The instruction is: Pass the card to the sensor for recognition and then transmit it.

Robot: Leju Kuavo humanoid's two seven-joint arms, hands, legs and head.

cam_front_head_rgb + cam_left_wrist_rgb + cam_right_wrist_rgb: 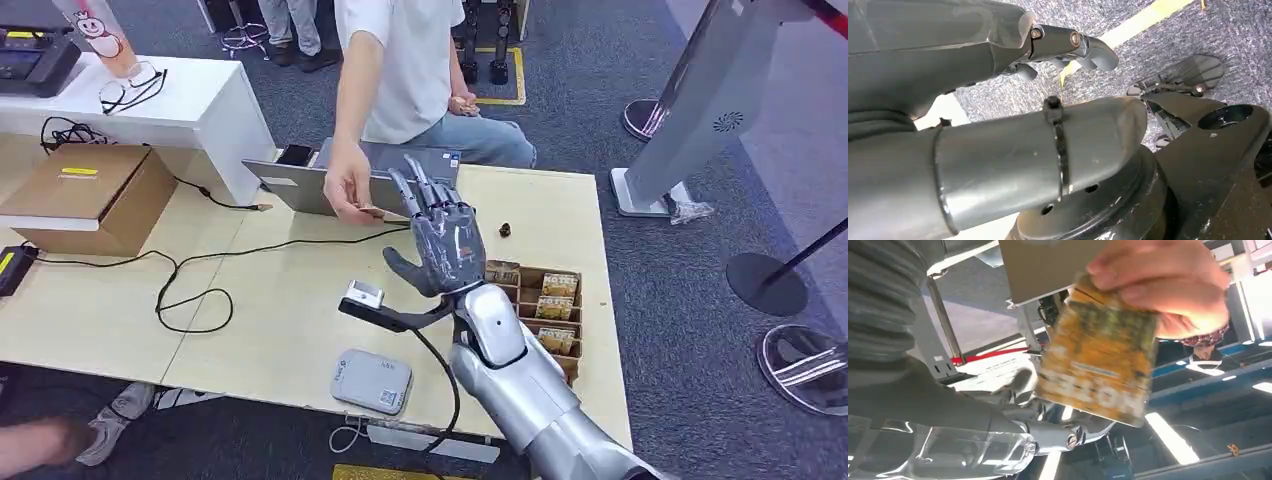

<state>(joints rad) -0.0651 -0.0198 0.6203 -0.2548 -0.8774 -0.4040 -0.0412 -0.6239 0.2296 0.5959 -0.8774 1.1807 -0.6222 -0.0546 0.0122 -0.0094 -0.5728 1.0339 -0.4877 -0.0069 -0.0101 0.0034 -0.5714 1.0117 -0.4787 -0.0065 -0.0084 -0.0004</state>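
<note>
Pale wooden tabletop (270,300) fills the near ground, set on grey carpet with stanchion bases off to the side. Nearest the robot lies a small grey card reader (371,381), flat on the table edge, its cable trailing off; this reads as the sensor. Just beyond it a compartmented card box (540,300) holds more orange cards, beside the silver right arm. The right hand (440,235) is raised above the table, fingers spread and pointing up, with nothing visibly gripped. In the right wrist view the orange card (1098,360) is pinched by a person's hand (1168,285), its lower edge close to the robot's fingers (1048,432); whether they touch it cannot be told. In the head view that person's hand (345,185) hovers just beside the robot's fingertips, in front of a laptop (300,185). The left hand (1068,47) hangs toward the carpet, fingers loosely curled, holding nothing.

By my judgement this is the handover, the last step. Next the right hand should lower away once the person has the card.
</note>
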